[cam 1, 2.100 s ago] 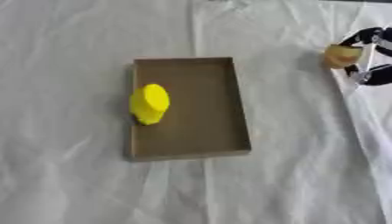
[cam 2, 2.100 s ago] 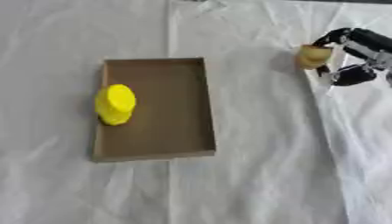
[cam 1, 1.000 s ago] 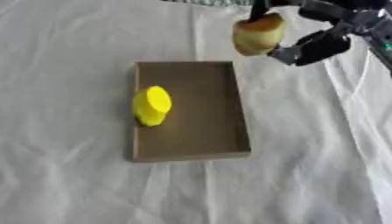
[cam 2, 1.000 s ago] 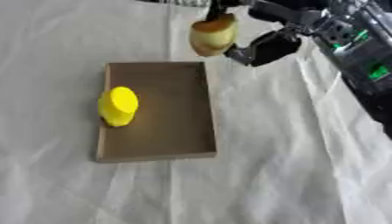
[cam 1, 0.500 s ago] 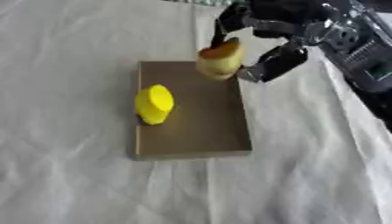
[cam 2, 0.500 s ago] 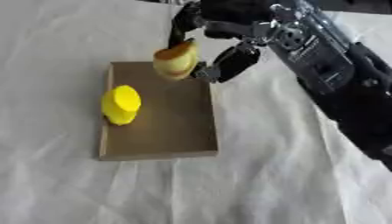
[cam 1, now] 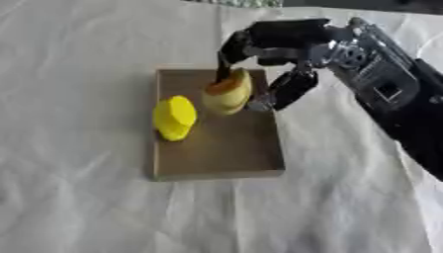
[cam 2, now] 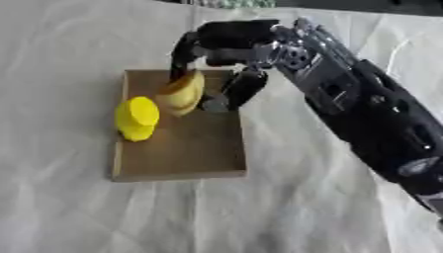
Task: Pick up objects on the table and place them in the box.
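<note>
A shallow brown box (cam 1: 225, 158) lies on the white cloth at the middle. Inside it, at its left side, sits a yellow object (cam 1: 175, 117). My right hand (cam 1: 275, 48) reaches in from the upper right and is shut on a tan and yellow rounded object (cam 1: 228, 92), pinched between fingers and thumb. That object hangs over the upper middle of the box, just right of the yellow one; whether it touches the box floor cannot be told. My left hand shows in neither view.
The wrinkled white cloth (cam 1: 78, 197) covers the whole table. My right forearm (cam 2: 372, 123) slants across the right side from the lower right corner.
My right hand has carried the tan object from the far right of the table leftward and up, over the box rim into the space above the box.
</note>
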Robot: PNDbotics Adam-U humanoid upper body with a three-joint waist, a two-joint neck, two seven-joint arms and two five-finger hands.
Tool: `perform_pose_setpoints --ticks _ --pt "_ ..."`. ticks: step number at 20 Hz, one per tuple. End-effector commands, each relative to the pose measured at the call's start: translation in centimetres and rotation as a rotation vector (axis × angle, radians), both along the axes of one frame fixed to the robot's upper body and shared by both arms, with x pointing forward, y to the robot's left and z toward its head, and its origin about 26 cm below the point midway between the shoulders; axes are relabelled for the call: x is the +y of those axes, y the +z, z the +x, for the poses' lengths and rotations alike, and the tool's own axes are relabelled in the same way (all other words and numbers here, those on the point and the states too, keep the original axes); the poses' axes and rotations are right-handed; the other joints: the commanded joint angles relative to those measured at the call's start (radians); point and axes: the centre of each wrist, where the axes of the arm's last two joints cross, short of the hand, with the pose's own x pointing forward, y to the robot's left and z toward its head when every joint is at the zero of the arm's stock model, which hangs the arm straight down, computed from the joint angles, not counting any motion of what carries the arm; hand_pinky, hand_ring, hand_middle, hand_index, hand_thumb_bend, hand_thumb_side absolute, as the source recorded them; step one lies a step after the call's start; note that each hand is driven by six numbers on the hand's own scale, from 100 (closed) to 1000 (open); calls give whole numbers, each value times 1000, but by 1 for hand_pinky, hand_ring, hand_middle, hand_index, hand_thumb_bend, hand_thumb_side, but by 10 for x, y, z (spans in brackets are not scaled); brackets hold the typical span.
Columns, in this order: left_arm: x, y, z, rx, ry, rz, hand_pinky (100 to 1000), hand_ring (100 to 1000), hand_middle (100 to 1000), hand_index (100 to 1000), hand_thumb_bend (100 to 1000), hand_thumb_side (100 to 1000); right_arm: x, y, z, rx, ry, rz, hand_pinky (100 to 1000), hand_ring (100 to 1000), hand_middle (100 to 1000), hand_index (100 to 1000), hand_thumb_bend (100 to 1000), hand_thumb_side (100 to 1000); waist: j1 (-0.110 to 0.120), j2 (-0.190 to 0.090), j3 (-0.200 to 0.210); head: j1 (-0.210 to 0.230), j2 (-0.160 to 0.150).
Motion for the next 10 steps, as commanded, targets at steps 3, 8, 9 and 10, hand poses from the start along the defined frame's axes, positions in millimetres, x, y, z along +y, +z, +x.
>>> perform_pose_setpoints --ticks 3,8,9,10 --pt "-1 8 -3 -27 -10 14 886 798 785 819 353 511 1 0 4 -43 -15 -48 819 777 611 754 100 100 5 -29 2 1 -2" --pt "-1 7 -3 -24 -12 13 886 799 785 818 353 512 3 -6 5 -48 18 -118 899 946 847 927 100 260 5 -28 2 3 -1" --pt "-1 7 -3 -24 -12 13 886 799 785 818 353 512 3 -6 5 -50 28 -134 910 964 863 940 100 299 5 -28 1 3 -1" --pt "-1 7 -3 -23 -12 13 886 799 785 819 352 513 3 -6 5 -51 36 -148 927 993 883 952 100 358 5 -28 1 4 -1"
